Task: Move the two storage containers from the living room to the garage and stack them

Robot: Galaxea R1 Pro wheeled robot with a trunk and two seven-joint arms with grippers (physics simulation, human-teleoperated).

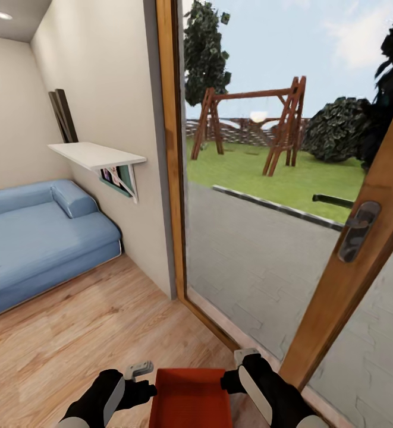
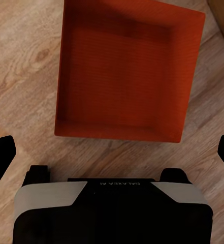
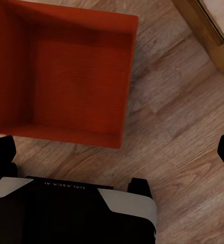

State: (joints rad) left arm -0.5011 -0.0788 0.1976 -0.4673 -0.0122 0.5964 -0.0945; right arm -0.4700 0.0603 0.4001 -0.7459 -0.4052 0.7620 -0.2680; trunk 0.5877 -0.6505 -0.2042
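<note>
I have one red bin (image 1: 190,397) on the wood floor (image 1: 89,333) by the glass door (image 1: 267,238), between my left gripper (image 2: 112,152) and right gripper (image 3: 112,152). Both hang spread wide above it, gripping nothing, lined up for a two-sided pickup.

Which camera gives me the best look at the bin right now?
The right wrist view: the bin sits nearly whole there, open, empty, all four walls visible on the wood floor. The left wrist view cuts part of the far rim; the head view catches just its far end.
</note>
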